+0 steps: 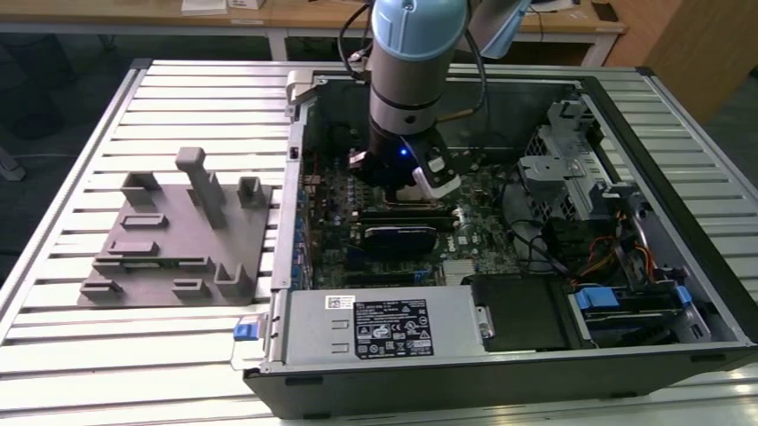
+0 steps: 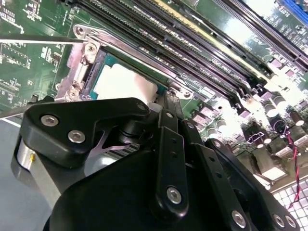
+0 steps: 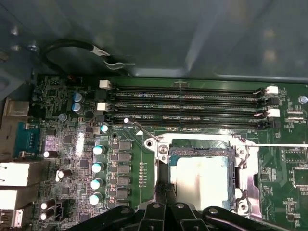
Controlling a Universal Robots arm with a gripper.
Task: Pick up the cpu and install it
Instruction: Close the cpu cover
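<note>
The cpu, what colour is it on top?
The cpu is silvery white on top, clearest in the first wrist view.

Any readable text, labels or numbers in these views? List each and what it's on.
Nothing is clear enough to quote.
The power supply label, exterior view: black-and-white print and symbols, too small to read.
The small white sticker next to it: too small to read.
The motherboard silkscreen along the memory slots, first wrist view: white lettering, blurred.
The cpu, silvery top: no readable marking.
</note>
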